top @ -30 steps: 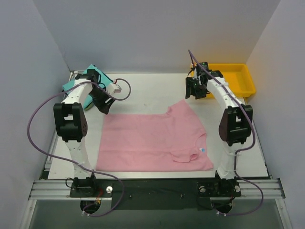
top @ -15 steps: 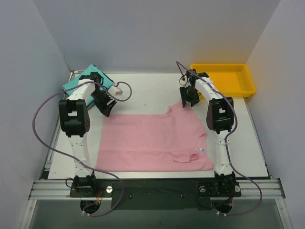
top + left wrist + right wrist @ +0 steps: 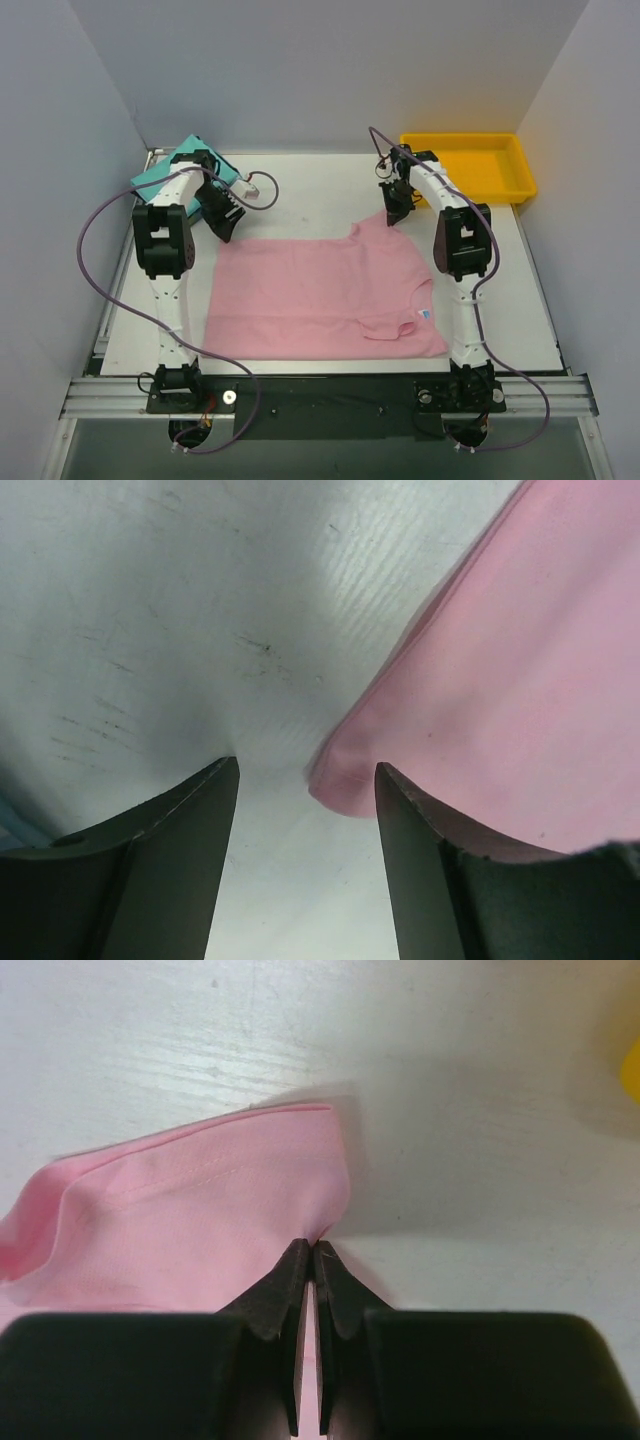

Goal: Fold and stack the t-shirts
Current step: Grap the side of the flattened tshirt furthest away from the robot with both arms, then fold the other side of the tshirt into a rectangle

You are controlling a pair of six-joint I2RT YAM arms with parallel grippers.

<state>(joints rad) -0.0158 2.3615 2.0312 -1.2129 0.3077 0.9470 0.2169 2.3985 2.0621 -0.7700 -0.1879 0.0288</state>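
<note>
Right gripper [image 3: 313, 1246], tilted down, pinches the pink t-shirt [image 3: 320, 290]; left gripper [image 3: 306, 764] gapes over its corner.

Teal-green t-shirt [image 3: 172, 158], far corner behind the left arm [image 3: 160, 240].

High rear overview; wrist views close above pink t-shirt [image 3: 320, 290] corners
</note>
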